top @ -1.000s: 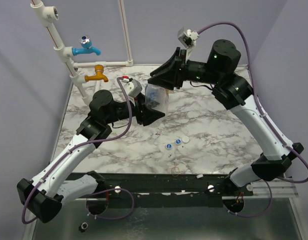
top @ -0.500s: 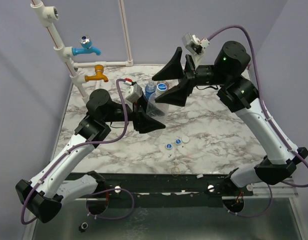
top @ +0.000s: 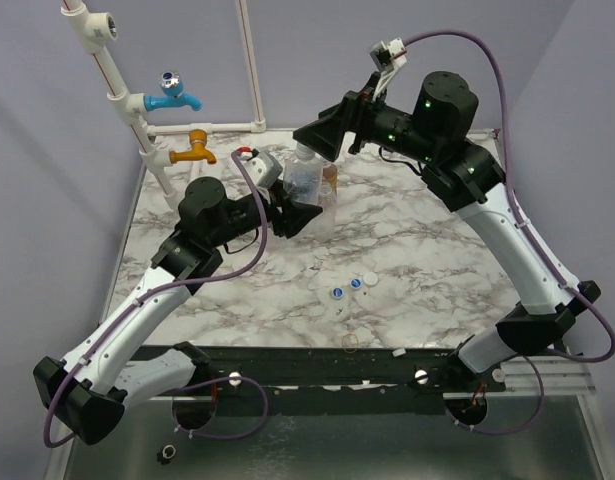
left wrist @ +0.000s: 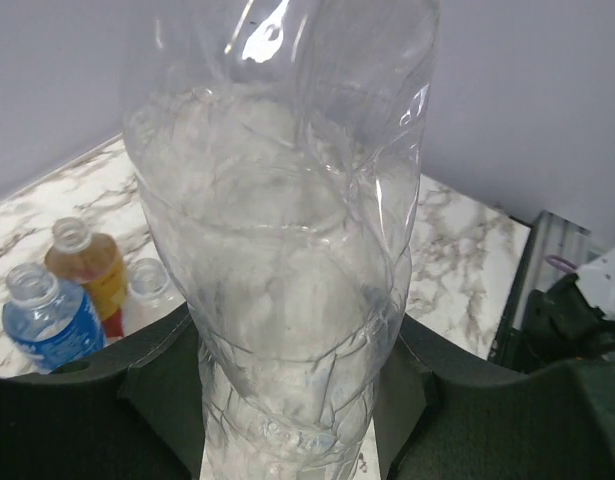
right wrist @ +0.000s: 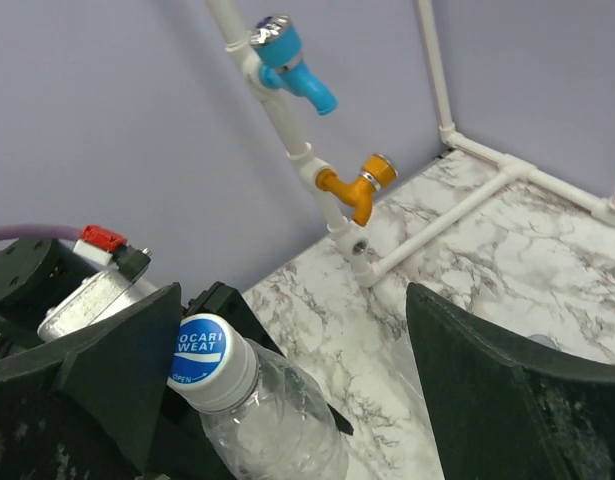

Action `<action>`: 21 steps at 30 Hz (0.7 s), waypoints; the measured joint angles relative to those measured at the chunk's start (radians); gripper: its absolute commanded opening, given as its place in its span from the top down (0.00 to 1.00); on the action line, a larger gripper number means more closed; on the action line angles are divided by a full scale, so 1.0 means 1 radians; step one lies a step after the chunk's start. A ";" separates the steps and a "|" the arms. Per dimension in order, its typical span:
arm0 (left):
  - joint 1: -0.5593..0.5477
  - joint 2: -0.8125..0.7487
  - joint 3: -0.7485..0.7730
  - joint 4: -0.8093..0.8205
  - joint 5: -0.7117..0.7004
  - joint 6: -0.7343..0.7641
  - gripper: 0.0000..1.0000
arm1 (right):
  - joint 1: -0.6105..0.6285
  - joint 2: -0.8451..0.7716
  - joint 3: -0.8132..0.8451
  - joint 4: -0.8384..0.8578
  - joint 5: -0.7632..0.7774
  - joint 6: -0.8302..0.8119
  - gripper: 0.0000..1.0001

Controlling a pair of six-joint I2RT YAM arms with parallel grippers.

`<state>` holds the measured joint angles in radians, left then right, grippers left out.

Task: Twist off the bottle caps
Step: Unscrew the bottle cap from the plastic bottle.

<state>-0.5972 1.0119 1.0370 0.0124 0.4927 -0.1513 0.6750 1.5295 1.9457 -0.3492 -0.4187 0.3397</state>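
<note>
My left gripper (top: 295, 214) is shut on the body of a clear plastic bottle (top: 307, 187), which fills the left wrist view (left wrist: 287, 250) between the black jaws. The bottle's blue-and-white cap (right wrist: 212, 362) is on its neck. My right gripper (right wrist: 297, 400) stands open around that cap, which sits close beside one finger (right wrist: 107, 380) and far from the other. In the top view the right gripper (top: 332, 140) hovers over the bottle's top. Several loose caps (top: 347, 287) lie on the marble in front.
Three uncapped bottles stand behind: blue-labelled (left wrist: 47, 322), amber (left wrist: 89, 268), small clear (left wrist: 147, 283). A white pipe frame carries a blue tap (top: 173, 96) and an orange tap (top: 196, 150) at the back left. A thin yellowish ring (top: 352, 341) lies near the front edge.
The right gripper let go of the cap, opened wide, drew back, then came over the cap again. The left gripper tilted the bottle and brought it back toward the rear.
</note>
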 measured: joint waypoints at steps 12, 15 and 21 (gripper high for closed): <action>0.002 0.023 -0.015 -0.021 -0.160 0.041 0.96 | 0.013 0.059 0.005 0.022 -0.004 0.061 0.29; 0.002 0.023 -0.015 -0.021 -0.170 0.041 0.96 | 0.013 0.066 0.005 0.033 -0.026 0.075 0.39; 0.002 0.023 -0.017 -0.026 -0.183 0.042 0.96 | 0.017 0.072 -0.003 0.045 -0.048 0.090 0.73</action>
<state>-0.5957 1.0344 1.0199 -0.0139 0.3092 -0.1093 0.6922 1.6016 1.9430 -0.3046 -0.4664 0.4294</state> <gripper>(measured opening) 0.553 0.413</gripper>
